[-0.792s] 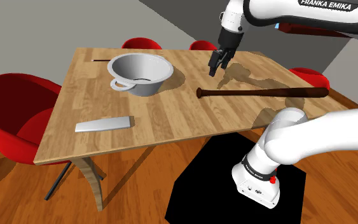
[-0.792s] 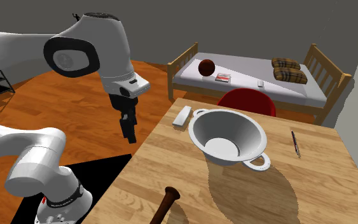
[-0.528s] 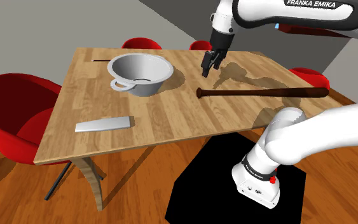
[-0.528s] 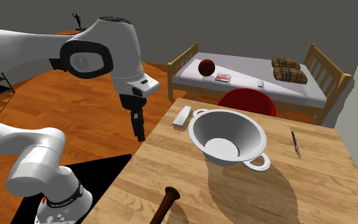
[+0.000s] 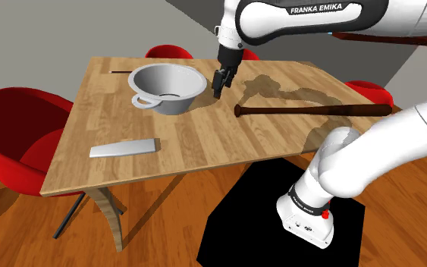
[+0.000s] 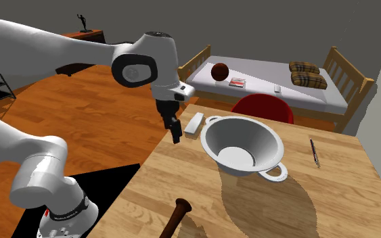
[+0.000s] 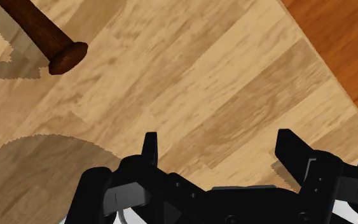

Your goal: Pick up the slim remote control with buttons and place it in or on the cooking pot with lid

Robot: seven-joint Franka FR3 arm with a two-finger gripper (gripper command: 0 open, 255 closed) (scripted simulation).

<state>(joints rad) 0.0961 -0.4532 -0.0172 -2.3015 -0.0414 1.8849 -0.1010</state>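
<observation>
We see a wooden table (image 5: pixel 196 136) under a white arm (image 5: pixel 280 19). On it sit a grey pot (image 5: pixel 167 87), a dark bat (image 5: pixel 318 111) and, near the edge, apart from both, a flat grey remote (image 5: pixel 124 148). The black gripper (image 5: pixel 218 85) hangs over the table just beside the pot, jaws apart, empty.

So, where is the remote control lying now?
In the shoulder view, the remote control lies flat near the lower left edge of the table, apart from the pot beyond it.

We see the slim grey remote (image 5: pixel 124 148) lying flat near the wooden table (image 5: pixel 196 140) edge, well apart from the upright, lidless grey pot (image 5: pixel 175 102).
</observation>
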